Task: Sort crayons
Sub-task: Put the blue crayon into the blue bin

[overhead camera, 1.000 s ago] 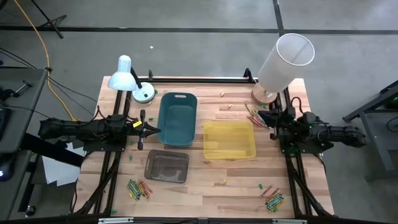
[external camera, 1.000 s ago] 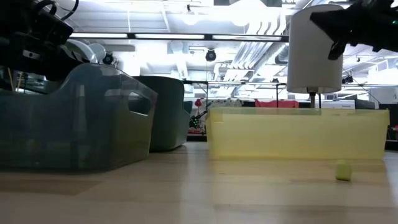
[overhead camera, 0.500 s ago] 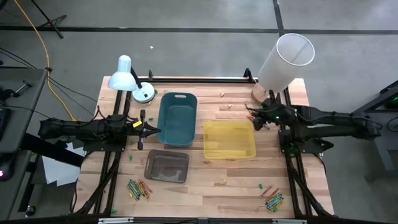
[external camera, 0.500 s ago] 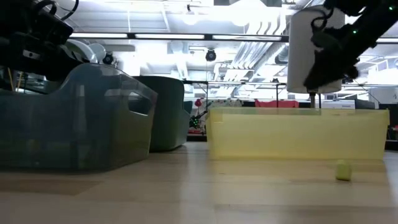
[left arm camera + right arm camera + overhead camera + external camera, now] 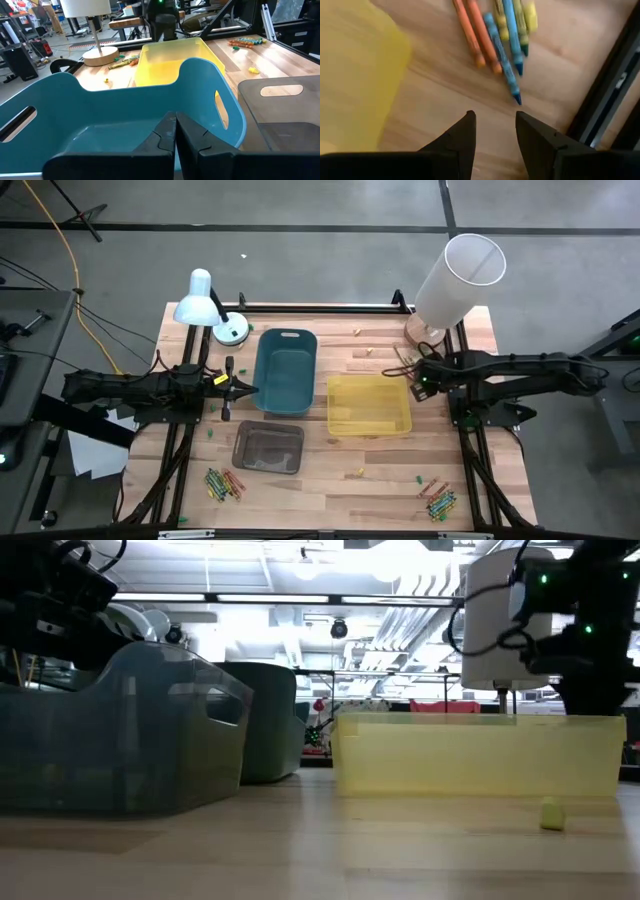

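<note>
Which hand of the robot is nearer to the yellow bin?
The right hand: it hovers just beside the yellow bin, at its corner near the crayons. The left hand waits beyond the blue bin.

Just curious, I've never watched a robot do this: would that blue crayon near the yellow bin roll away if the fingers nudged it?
Probably: the blue crayon looks round and thin on smooth wood, so a sideways nudge may roll it. It seems light and stiff, and neighbouring crayons could block it.
</note>
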Motion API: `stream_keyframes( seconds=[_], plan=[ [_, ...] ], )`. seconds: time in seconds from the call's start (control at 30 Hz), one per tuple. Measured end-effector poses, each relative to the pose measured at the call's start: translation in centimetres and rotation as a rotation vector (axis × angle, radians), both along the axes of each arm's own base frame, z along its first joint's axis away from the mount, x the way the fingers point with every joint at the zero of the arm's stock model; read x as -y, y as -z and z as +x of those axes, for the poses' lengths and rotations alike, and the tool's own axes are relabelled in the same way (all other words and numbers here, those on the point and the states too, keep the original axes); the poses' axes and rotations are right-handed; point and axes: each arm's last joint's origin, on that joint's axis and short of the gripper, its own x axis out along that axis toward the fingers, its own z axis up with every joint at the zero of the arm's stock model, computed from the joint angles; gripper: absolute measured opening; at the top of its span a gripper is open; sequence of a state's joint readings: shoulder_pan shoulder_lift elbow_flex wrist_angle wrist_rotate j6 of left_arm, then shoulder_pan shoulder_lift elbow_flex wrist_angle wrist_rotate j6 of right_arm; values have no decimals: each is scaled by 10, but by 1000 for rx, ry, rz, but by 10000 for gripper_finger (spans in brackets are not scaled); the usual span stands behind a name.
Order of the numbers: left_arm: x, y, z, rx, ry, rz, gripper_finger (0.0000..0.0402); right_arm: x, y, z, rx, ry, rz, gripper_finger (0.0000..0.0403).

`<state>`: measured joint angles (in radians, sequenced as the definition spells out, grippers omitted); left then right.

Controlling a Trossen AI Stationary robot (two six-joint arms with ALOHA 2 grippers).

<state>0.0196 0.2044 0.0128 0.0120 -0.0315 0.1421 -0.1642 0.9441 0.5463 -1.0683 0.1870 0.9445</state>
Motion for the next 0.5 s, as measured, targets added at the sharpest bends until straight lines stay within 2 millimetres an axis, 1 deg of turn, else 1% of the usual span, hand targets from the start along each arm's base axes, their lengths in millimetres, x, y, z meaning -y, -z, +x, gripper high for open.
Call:
stream_keyframes(
  seconds=[0.13,0.27,0.5],
  plan=[
    [0,0,0,0,0,0,1,0,12,1,-48,-3,8,133],
    [0,0,0,0,0,0,1,2,17,5,-81,-4,-10,133],
    [0,0,0,0,0,0,1,16,26,13,-113,-20,-5,133]
  ],
)
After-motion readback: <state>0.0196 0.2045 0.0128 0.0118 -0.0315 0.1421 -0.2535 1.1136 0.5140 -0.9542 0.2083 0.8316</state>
